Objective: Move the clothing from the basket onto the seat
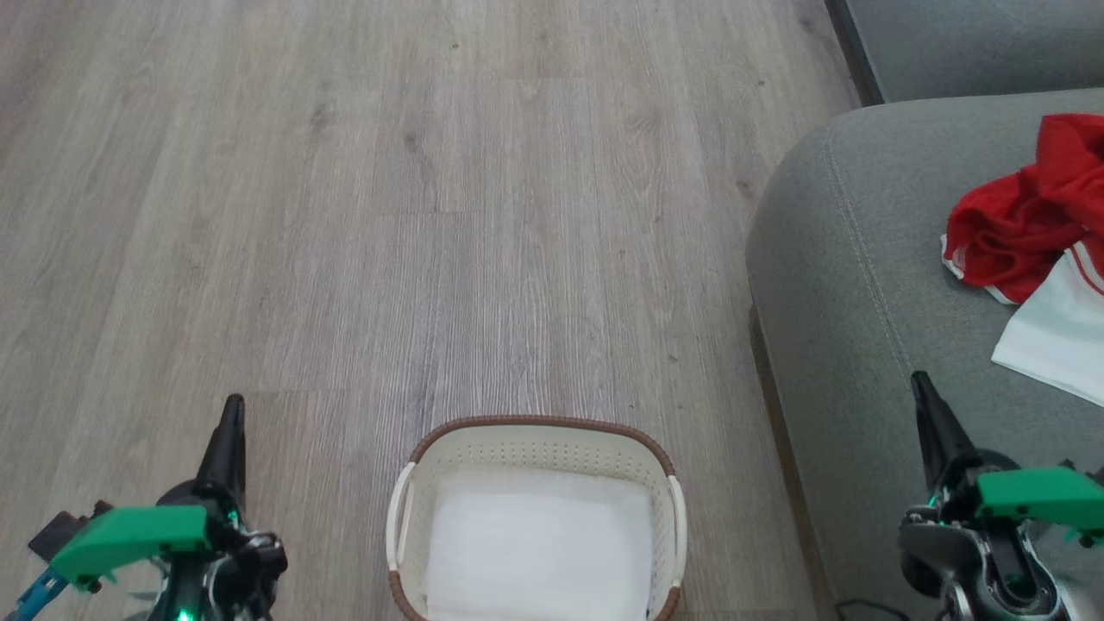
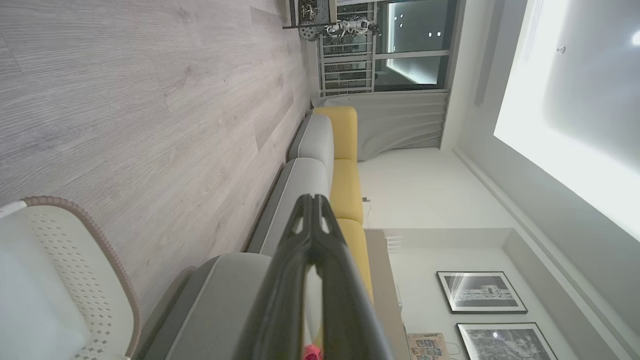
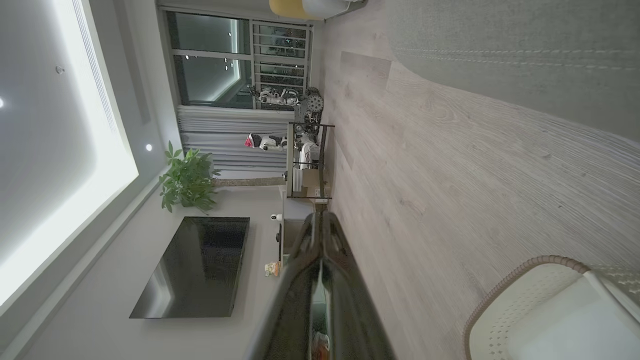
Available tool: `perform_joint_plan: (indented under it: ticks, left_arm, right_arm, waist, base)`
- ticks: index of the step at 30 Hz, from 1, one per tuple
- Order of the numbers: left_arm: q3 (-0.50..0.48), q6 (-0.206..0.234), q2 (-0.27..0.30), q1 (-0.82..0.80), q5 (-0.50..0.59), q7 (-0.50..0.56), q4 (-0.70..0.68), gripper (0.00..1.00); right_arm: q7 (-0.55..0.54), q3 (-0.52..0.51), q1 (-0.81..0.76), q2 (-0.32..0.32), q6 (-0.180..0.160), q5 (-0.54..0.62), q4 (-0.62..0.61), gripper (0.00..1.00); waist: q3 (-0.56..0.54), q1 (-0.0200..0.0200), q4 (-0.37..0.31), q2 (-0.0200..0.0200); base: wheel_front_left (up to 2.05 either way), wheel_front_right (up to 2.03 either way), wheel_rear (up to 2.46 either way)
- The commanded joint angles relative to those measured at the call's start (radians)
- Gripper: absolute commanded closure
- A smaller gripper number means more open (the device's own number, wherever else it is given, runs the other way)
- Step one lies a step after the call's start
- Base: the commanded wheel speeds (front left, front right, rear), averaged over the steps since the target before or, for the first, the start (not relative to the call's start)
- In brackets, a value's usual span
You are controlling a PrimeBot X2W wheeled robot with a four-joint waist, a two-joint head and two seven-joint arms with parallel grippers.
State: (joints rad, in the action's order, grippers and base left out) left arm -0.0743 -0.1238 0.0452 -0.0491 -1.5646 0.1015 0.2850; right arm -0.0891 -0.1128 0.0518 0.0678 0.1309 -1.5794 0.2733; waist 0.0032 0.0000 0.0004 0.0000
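**Lying on the seat, the clothing is out of the basket**

The clothing (image 1: 1026, 216) sits crumpled on the seat (image 1: 845, 285); thin, limp and light, probably slippery, so a pinch on a bunched fold looks best; the basket (image 1: 535, 427) on the floor holds a flat white sheet (image 1: 539, 552); left gripper (image 1: 233, 410) and right gripper (image 1: 921, 388) are both pressed together, carrying nothing.

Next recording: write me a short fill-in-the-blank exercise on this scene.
1. The ____ and white striped sports clothing lies on the grey-green fabric seat.
2. The oval cream-white plastic basket holds a flat ____ sheet.
3. The jaws of the left gripper and the right gripper are both ____.
Missing words: red; white; shut.
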Motion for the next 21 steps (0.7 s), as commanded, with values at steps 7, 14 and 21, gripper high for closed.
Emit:
perform_joint_plan:
  ticks: [7, 14, 21]
  left_arm:
    - [-0.040, -0.007, 0.005, -0.059, -0.044, 0.012, -0.040, 1.00]
    - [-0.040, -0.007, 0.005, -0.059, -0.044, 0.012, -0.040, 1.00]
    - [-0.040, -0.007, 0.005, -0.059, -0.044, 0.012, -0.040, 1.00]
  right_arm:
    - [-0.015, 0.011, 0.055, -0.009, 0.000, -0.039, -0.029, 1.00]
    - [-0.016, 0.009, 0.055, -0.010, 0.000, -0.038, -0.029, 1.00]
    - [-0.017, 0.008, 0.055, -0.010, 0.000, -0.037, -0.029, 1.00]
  waist:
    - [0.000, 0.0000, 0.000, 0.0000]
    - [0.000, 0.0000, 0.000, 0.0000]
    - [0.000, 0.0000, 0.000, 0.0000]
  base:
    - [0.00, 0.00, 0.00]
    - [0.00, 0.00, 0.00]
    - [0.00, 0.00, 0.00]
